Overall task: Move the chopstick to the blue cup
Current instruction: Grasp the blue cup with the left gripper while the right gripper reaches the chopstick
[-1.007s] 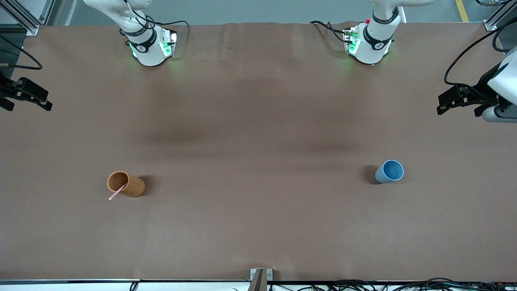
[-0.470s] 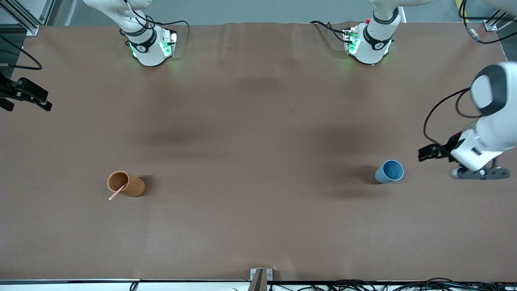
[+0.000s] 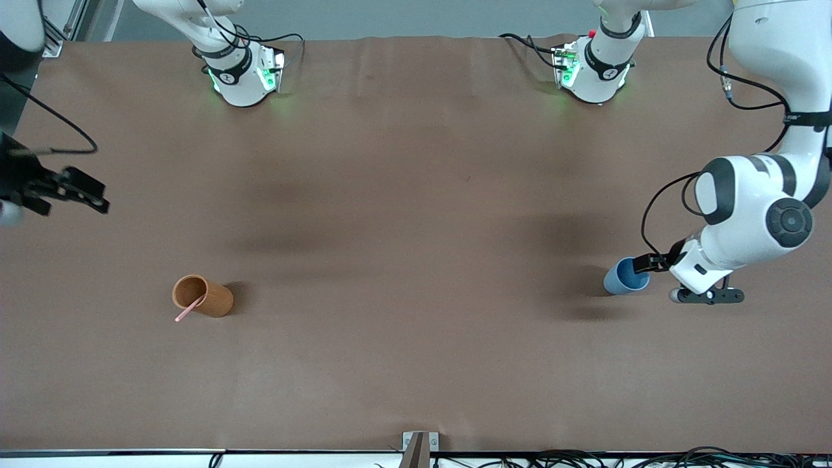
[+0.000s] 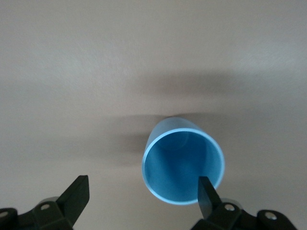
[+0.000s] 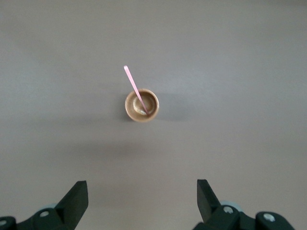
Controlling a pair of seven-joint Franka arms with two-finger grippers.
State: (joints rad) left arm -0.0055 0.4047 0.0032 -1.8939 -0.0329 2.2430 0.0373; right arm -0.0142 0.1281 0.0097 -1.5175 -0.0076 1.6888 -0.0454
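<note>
The pink chopstick [image 3: 189,310] stands tilted in the orange-brown cup [image 3: 203,296] toward the right arm's end of the table, its top sticking out over the rim. The right wrist view shows the chopstick [image 5: 134,86] and the orange-brown cup [image 5: 142,106] from above. My right gripper [image 3: 96,198] is open and empty, up in the air near the table's end and apart from that cup; in its wrist view the right gripper [image 5: 142,196] holds nothing. The blue cup [image 3: 624,277] stands upright and empty. My left gripper [image 3: 652,262] is open beside the blue cup [image 4: 183,165], one finger [image 4: 206,191] over its rim.
Both arm bases [image 3: 242,71] [image 3: 595,68] stand along the table edge farthest from the front camera. A small metal bracket [image 3: 419,445] sits at the table edge nearest to it. The brown table cover [image 3: 416,260] lies bare between the two cups.
My left arm has swung in from the table's end and come down to the blue cup. My right gripper has shifted a little inward over the table. Cups and chopstick have not moved.
</note>
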